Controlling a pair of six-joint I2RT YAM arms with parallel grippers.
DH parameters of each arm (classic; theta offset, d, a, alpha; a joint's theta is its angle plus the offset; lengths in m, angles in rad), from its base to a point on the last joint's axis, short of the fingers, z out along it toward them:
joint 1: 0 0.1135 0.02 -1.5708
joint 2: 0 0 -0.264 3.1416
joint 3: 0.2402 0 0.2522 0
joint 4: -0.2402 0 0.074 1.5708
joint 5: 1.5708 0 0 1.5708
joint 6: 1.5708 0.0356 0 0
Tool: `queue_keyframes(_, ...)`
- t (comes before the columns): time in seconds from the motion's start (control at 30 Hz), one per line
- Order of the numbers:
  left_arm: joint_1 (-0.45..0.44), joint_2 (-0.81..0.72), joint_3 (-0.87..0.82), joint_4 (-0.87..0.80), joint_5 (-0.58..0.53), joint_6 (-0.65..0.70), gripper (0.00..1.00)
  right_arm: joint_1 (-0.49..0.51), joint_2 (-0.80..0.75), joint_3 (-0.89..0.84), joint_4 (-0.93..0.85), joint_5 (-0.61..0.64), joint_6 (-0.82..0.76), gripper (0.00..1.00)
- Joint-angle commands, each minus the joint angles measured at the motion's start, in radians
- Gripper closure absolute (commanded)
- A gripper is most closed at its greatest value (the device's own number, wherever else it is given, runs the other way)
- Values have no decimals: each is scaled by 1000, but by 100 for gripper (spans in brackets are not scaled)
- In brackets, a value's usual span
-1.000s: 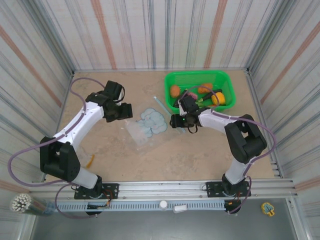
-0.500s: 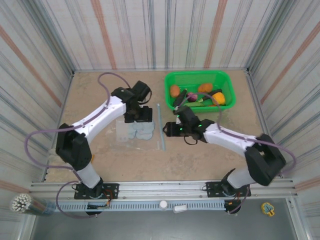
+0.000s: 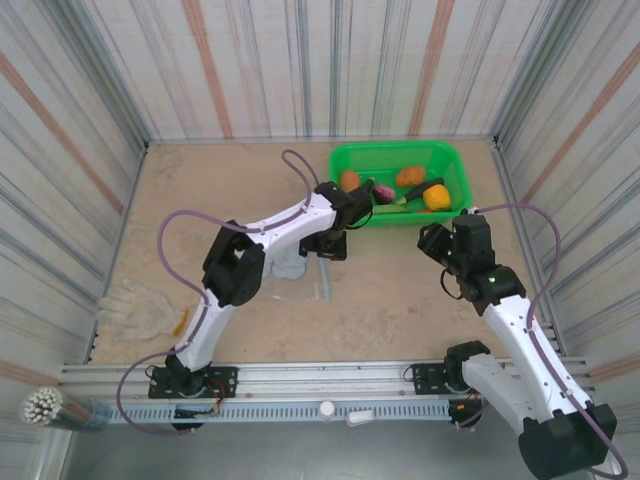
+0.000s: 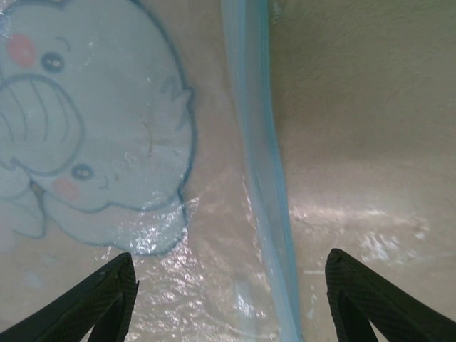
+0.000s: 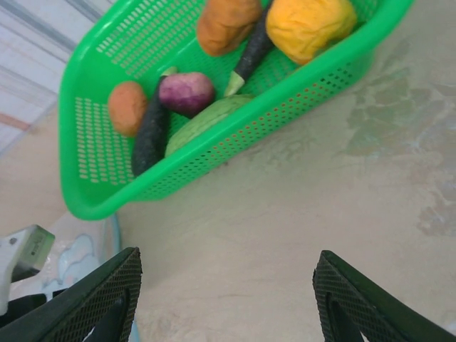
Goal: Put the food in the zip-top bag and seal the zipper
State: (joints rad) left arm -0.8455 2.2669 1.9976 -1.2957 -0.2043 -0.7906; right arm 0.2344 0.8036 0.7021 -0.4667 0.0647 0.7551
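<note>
Bench (image 3: 400, 310): sandy top walled in by striped panels; the rail with the arm bases cuts off its near edge.
Left arm (image 3: 265, 225): reaches from 7 o'clock to the middle of the bench and covers most of the zip-top bag from above.
Right arm (image 3: 515, 320): stands at 4 o'clock, with its wrist at 3 o'clock facing the basket.
Basket (image 3: 345, 160): green mesh, at 1 o'clock on the bench; the right wrist view cuts off its far side.
Zip-top bag (image 4: 92, 142): lies flat just 9 o'clock of centre, clear with a blue elephant print; the left wrist view cuts the print off at the left and top.
Left end effector (image 4: 229, 303): jaws wide apart, gripping nothing. One fingertip is over the bag and the other over bare bench; whether they touch down cannot be told.
Right end effector (image 5: 228, 306): jaws wide apart and empty, over bare bench at 5 o'clock of the basket.
Zipper (image 4: 260, 149): light-blue strip running 12 to 6 between the left fingertips; whether it is pressed shut cannot be told.
Food in the basket: yellow pepper (image 5: 310, 25) and orange-brown lumpy piece, both cut off at the top; green cucumber (image 5: 206, 121), half hidden by the mesh wall; dark eggplant (image 5: 151, 135); purple ball (image 5: 187, 92); orange round piece (image 5: 127, 107).
Orange sliver (image 3: 182, 321): at 8 o'clock on the bench, too small to name.
</note>
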Motion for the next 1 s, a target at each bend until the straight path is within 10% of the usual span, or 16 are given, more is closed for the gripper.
queue_keyframes(0.0,8,42,64,-68,-68,-54,33,-15,-33,-34,-59,-46,-5,34)
queue_keyframes(0.97,81,70,-1,41,-126,-40,72,-56,-78,-56,-49,-164,-56,50)
